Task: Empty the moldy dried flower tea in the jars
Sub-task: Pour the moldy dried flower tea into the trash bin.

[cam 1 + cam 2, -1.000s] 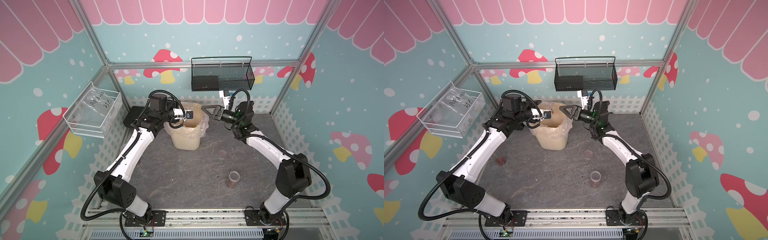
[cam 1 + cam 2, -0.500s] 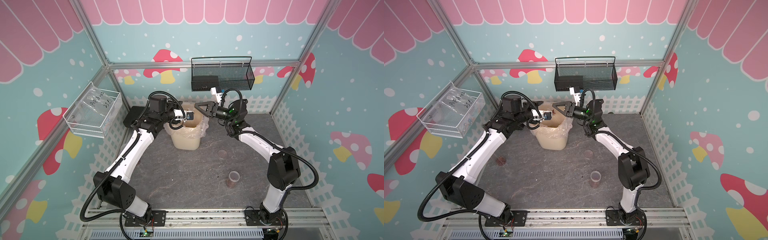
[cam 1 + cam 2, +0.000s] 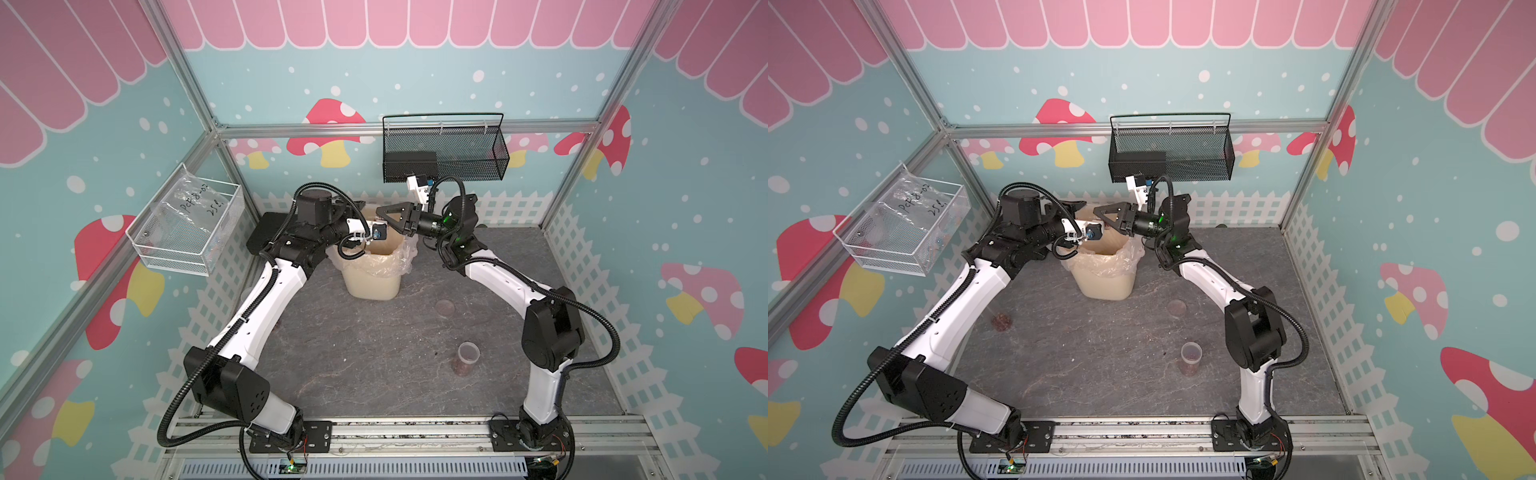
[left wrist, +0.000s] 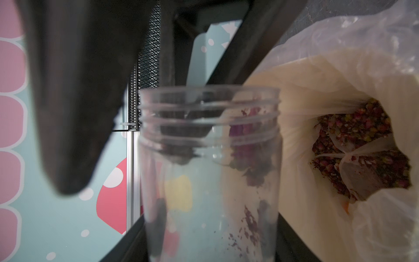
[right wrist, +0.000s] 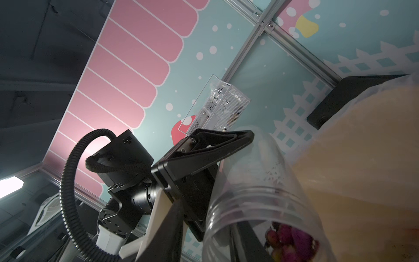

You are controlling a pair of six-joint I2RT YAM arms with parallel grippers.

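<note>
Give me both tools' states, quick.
Left tool: closed on the small clear plastic jar.
Right tool: at that jar's rim; open or closed cannot be told.

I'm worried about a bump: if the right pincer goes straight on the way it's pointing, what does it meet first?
Most likely the clear jar that the left pincer holds tipped above the waste bin; its mouth faces the right pincer, though depth is unclear.
</note>
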